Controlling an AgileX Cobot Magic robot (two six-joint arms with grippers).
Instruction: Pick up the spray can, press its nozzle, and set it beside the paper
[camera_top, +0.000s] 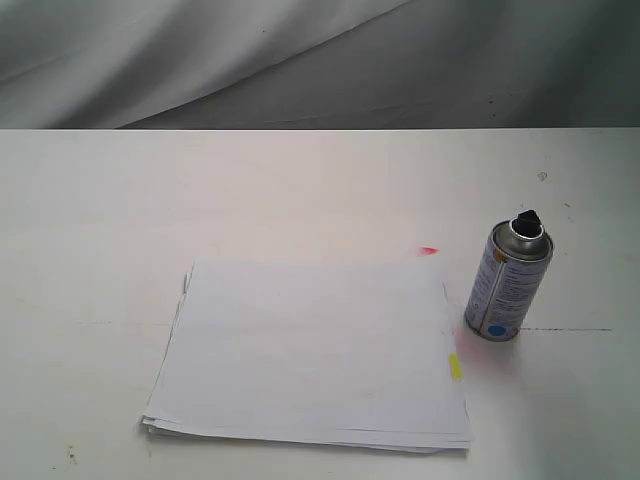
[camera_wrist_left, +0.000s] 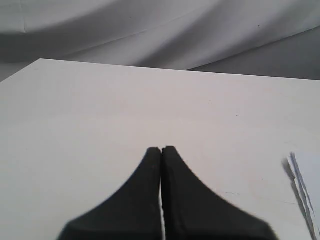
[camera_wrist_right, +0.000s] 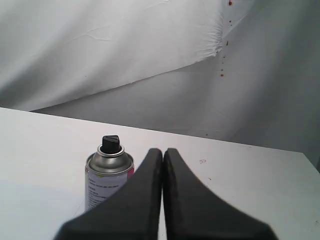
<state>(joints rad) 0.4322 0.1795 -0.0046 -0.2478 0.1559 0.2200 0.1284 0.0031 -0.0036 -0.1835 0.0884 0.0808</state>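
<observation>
The silver-grey spray can (camera_top: 507, 284) stands upright on the white table, just right of the paper (camera_top: 312, 350), with its black nozzle (camera_top: 526, 223) on top. In the right wrist view the spray can (camera_wrist_right: 106, 181) and its nozzle (camera_wrist_right: 110, 143) stand a little ahead of my right gripper (camera_wrist_right: 163, 151), which is shut and empty, apart from the can. My left gripper (camera_wrist_left: 161, 149) is shut on nothing over bare table; a corner of the paper (camera_wrist_left: 306, 185) shows at that view's edge. Neither gripper appears in the exterior view.
A small red mark (camera_top: 429, 251) lies on the table between paper and can. The paper carries a yellow mark (camera_top: 454, 366) at its right edge. A grey cloth backdrop (camera_top: 320, 60) hangs behind the table's far edge.
</observation>
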